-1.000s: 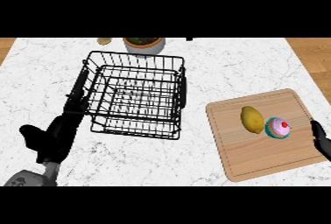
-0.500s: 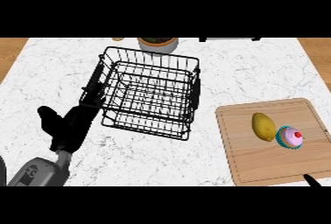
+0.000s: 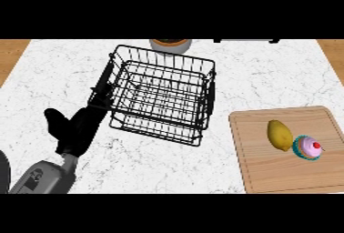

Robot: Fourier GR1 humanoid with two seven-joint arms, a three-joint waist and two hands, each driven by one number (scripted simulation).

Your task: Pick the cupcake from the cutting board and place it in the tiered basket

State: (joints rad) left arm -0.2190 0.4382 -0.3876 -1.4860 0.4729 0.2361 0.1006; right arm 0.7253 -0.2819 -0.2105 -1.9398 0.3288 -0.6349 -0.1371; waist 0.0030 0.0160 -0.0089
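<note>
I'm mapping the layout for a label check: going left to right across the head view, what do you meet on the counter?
left hand → tiered basket → lemon → cupcake; the last two lie on the cutting board.

My left hand (image 3: 77, 127) lies open over the white marble counter (image 3: 275, 75). Its fingers are straight and point up along the left side of the black wire tiered basket (image 3: 211, 95); I cannot tell whether the tips touch the frame. To the right, apart from the basket, sits the wooden cutting board (image 3: 275, 175). On it a lemon (image 3: 279, 134) and the cupcake (image 3: 309, 148), with pink frosting, teal wrapper and a red cherry, lie touching. Behind the basket a round brown-rimmed container (image 3: 170, 44) shows, cut off by the view's top.
</note>
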